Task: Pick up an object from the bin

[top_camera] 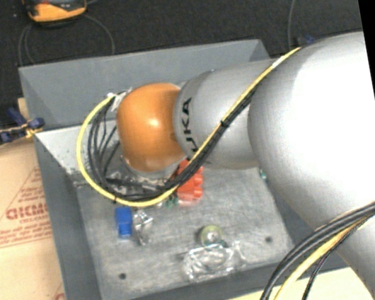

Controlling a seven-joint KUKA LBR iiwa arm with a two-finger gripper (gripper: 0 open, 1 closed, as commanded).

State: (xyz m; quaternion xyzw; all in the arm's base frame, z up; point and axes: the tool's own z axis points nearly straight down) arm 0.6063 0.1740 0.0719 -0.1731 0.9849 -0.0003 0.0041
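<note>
My gripper (134, 181) shows as a dark metal body just under the orange wrist cover, over the left middle of the bin. Just below it lies a small blue block (123, 223) with a shiny silver piece (142, 227) touching its right side. A red-orange object (191, 188) lies to the gripper's right, partly under the arm and a yellow cable. A tiny green bit (171, 200) sits at the red object's left edge.
Nearer the front wall lie a round yellowish-green ball (210, 235) and a crumpled clear plastic piece (210, 261). The big silver arm covers the bin's right and back. Cables loop round the wrist on the left.
</note>
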